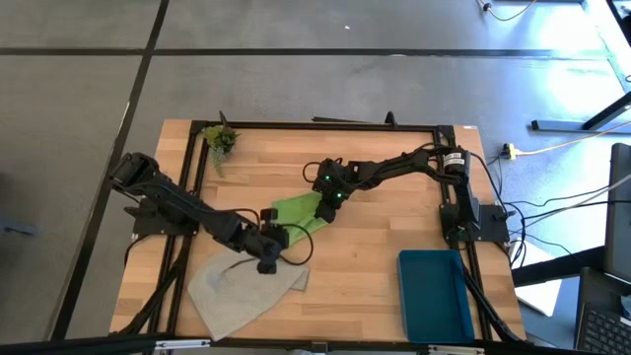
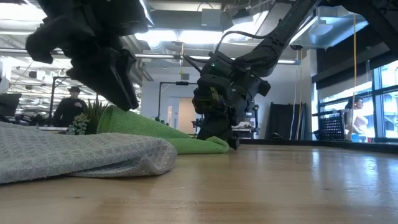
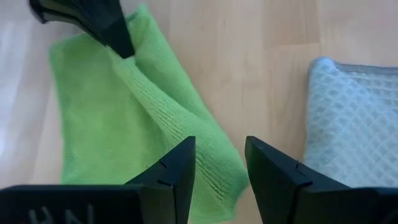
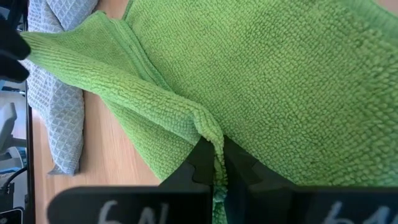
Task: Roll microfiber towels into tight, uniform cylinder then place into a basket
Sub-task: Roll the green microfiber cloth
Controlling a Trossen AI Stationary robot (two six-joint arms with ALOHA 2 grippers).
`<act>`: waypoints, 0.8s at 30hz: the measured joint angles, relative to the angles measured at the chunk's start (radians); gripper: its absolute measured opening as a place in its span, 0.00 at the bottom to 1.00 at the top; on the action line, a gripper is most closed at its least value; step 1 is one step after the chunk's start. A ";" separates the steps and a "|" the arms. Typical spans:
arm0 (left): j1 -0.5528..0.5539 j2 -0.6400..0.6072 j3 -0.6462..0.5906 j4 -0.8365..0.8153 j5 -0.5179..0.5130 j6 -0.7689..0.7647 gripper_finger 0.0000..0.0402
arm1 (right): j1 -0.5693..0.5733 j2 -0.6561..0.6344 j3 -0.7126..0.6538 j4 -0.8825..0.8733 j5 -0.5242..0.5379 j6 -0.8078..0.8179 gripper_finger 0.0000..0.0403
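Note:
The lime green towel [image 1: 298, 211] lies on the table's middle. A raised fold runs along it from my right gripper [image 4: 216, 168] toward my left gripper [image 3: 221, 168]. My right gripper [image 1: 332, 202] is shut on the towel's far end. My left gripper [image 1: 284, 235] is open just over the towel's near end [image 3: 217, 163], one finger on each side of the fold. The grey-beige towel [image 1: 242, 286] lies mostly flat near the front left, beside the green one. The teal basket [image 1: 402, 286] stands at the front right. My right gripper pinches a narrow raised fold of the green towel [image 4: 210, 132] at its far end between its two fingers, slanting down from the table's far right. The rest of the towel lies on the table, and the fold stands up as a ridge. My left gripper is close over the fold's near end [image 2: 111, 118]; I cannot tell whether it touches.
A small green plant sprig [image 1: 221, 140] lies at the far left corner. The grey-beige towel [image 3: 348, 124] is close beside my left gripper. Bare wood shows between the towels and the basket. People show in the room beyond the table.

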 joint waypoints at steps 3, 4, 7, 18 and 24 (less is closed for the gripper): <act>0.007 0.000 0.000 -0.021 -0.039 0.001 0.33 | 0.000 0.000 0.000 0.001 0.000 0.000 0.03; 0.011 0.000 0.000 -0.033 -0.044 -0.002 0.33 | 0.000 0.000 0.000 0.001 0.000 0.000 0.03; 0.030 0.001 0.000 -0.047 -0.046 -0.005 0.33 | 0.000 0.000 0.000 0.001 -0.001 0.001 0.03; 0.093 0.070 0.001 -0.056 -0.044 0.028 0.33 | 0.001 0.000 -0.001 0.002 -0.002 0.001 0.03; 0.119 0.136 0.001 -0.051 0.020 0.023 0.33 | 0.001 0.000 -0.001 0.002 -0.004 0.000 0.03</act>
